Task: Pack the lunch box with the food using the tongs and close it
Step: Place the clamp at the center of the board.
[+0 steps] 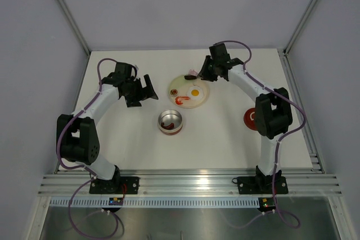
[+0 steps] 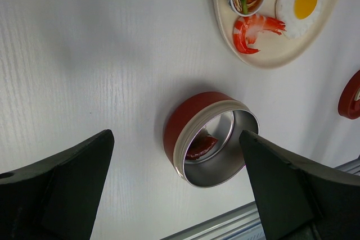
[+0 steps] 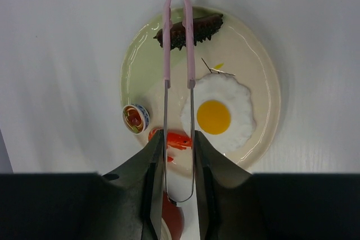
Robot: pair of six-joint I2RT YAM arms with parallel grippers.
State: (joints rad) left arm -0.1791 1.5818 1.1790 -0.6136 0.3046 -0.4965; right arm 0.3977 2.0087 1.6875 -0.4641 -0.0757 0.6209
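1. Right wrist view shows the right gripper (image 3: 178, 141) clamped on the tongs (image 3: 166, 49). It squeezes the two thin arms so they sit close together with a small gap
2. The pink tips reach over the dark sausage piece (image 3: 205, 26) at the far edge of the plate (image 3: 264, 77). I think this is the food being picked up now. I cannot tell if it is pinched yet
3. The fried egg (image 3: 214, 116) lies on the plate just right of the tongs. The red-and-white strip (image 2: 250, 29) and a small cup (image 3: 136, 118) sit on the left part of the plate
4. The lunch box (image 2: 180, 122) stands open on the table, near of the plate and apart from it. One dark red piece (image 2: 201, 144) lies inside, so I think packing has begun but most food is left
5. The left gripper (image 2: 175, 155) has its fingers wide apart and holds nothing. It hangs to the left of the lunch box, maybe ready to hold it steady
6. The red lid (image 1: 250, 118) lies far right by the right arm, well apart from the box, so food can drop in
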